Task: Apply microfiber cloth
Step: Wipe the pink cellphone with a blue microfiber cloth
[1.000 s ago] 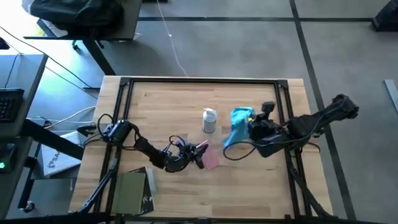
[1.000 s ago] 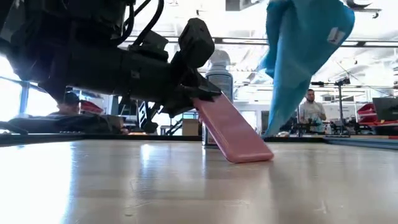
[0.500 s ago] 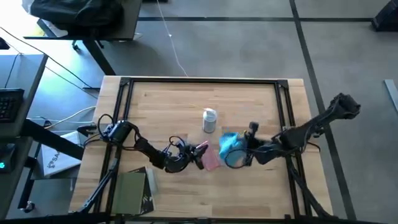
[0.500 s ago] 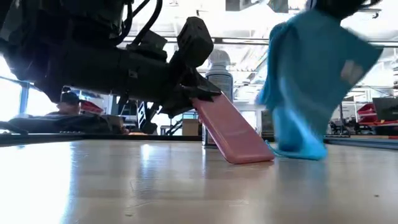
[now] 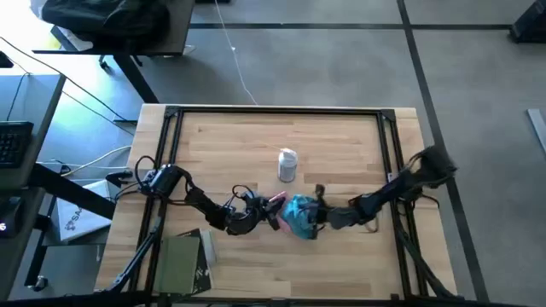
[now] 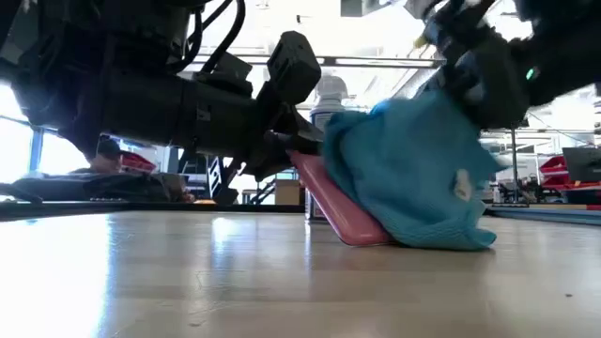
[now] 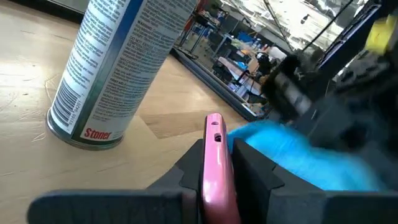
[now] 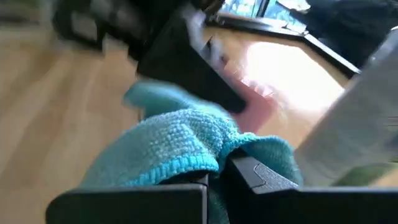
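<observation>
The microfiber cloth (image 6: 413,178) is a turquoise bunch lying against a flat pink object (image 6: 338,208) at the table's middle. My right gripper (image 5: 314,213) is shut on the microfiber cloth (image 8: 174,149) and reaches in from the table's right. My left gripper (image 5: 271,213) comes from the left and is shut on the pink object (image 7: 213,155), which stands tilted. In the high view the cloth (image 5: 299,213) covers most of the pink object (image 5: 276,201). My left gripper pinches the pink object's upper end (image 7: 214,177) between its two fingers, one on each flat face. The fingers (image 6: 282,141) slant down from the table's left. The object leans, its lower end (image 6: 371,235) on the table. My right gripper pinches a bunched fold of the cloth (image 8: 205,163) between its two fingers, several layers thick. It comes from the table's right, slanting down. The cloth hangs slack over the pink object's face, and its lower edge (image 6: 441,239) lies on the table.
A white and blue spray can (image 5: 287,165) stands upright just beyond the pink object toward the far edge, also seen close by as the can (image 7: 112,62). A dark green pad (image 5: 181,264) lies at the table's near left. A black frame rail (image 5: 273,111) borders the table.
My right gripper has gone down and toward the table's left with the cloth, up to the pink object. The cloth, which hung clear of the table, now lies bunched against the pink object with its lower edge on the table.
</observation>
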Action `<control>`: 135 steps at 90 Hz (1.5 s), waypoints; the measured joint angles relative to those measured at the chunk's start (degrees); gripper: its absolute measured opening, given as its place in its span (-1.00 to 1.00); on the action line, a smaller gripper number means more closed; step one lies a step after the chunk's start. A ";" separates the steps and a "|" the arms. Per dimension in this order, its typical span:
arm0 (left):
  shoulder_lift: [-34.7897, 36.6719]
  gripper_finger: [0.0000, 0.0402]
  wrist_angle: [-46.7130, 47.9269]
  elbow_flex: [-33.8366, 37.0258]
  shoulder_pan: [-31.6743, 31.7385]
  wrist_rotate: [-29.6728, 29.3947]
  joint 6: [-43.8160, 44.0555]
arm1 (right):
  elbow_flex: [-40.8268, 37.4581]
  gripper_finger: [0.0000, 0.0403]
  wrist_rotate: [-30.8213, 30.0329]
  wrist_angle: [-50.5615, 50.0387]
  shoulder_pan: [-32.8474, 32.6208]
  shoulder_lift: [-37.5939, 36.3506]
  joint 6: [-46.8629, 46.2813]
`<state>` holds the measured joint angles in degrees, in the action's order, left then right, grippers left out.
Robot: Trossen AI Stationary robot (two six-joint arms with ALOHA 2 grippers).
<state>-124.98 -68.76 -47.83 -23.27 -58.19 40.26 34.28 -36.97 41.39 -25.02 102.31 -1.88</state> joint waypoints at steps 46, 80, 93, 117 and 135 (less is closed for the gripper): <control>-0.01 -0.79 -0.07 0.09 0.20 -1.06 0.82 | 14.99 -1.00 -10.06 0.00 -0.01 13.65 9.43; -0.01 -0.79 0.06 0.09 0.23 -0.64 1.24 | 12.20 -1.00 -23.99 0.37 -0.32 13.39 8.18; -0.01 -0.79 0.01 0.07 0.22 -0.50 1.23 | 12.11 -1.00 -31.41 -0.10 -0.19 13.43 8.30; 0.03 -0.79 -0.12 0.00 -0.39 1.83 1.44 | 11.93 -1.00 -27.17 -1.35 0.22 13.58 2.87; 0.03 -0.79 -0.16 -0.13 -0.63 2.07 0.75 | 11.70 -1.00 -29.54 -5.57 -1.60 11.90 4.03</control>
<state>-124.95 -68.92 -47.96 -23.90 -56.12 41.00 45.98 -66.50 35.82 -26.62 114.21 2.15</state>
